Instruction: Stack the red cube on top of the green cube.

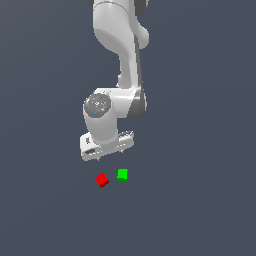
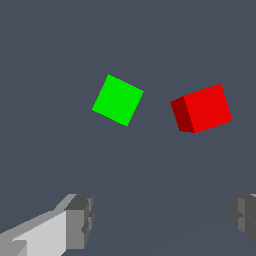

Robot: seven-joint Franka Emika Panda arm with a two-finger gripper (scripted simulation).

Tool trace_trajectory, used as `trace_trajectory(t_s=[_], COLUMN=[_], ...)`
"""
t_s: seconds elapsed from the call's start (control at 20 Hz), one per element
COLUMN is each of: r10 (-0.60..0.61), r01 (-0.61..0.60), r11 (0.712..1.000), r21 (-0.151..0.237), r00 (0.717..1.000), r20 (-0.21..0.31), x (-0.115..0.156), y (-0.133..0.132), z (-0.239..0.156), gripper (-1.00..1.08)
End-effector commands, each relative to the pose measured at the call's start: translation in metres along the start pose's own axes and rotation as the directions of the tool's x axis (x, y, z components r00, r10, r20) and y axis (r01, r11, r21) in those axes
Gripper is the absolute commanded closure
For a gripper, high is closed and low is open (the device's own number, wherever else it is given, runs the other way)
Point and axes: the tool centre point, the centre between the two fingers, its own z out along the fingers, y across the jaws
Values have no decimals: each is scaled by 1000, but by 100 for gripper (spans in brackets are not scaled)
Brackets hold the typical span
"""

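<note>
The red cube (image 1: 102,180) lies on the dark grey floor, just to the exterior view's left of the green cube (image 1: 122,174). The two cubes sit close together but apart. The white gripper (image 1: 111,156) hangs above and slightly behind them, holding nothing. In the wrist view the green cube (image 2: 118,100) and the red cube (image 2: 204,108) both show beyond the gripper (image 2: 162,220), whose two grey fingertips (image 2: 80,220) stand wide apart. The gripper is open and empty.
The white arm (image 1: 122,55) rises behind the gripper to the picture's top edge. The floor (image 1: 200,200) is plain dark grey with no other objects in view.
</note>
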Motion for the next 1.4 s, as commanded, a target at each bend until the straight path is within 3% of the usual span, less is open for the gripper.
trace_trajectory(t_s=[0.0, 0.65, 1.35], r10=[-57, -262, -313], r01=[57, 262, 313], r11=[998, 965, 950], r21=[-2, -13, -16], r00=[998, 965, 949], r20=[-5, -22, -25], x=[9, 51, 65], y=[13, 53, 61], z=[6, 28, 33], gripper=[-92, -92, -92])
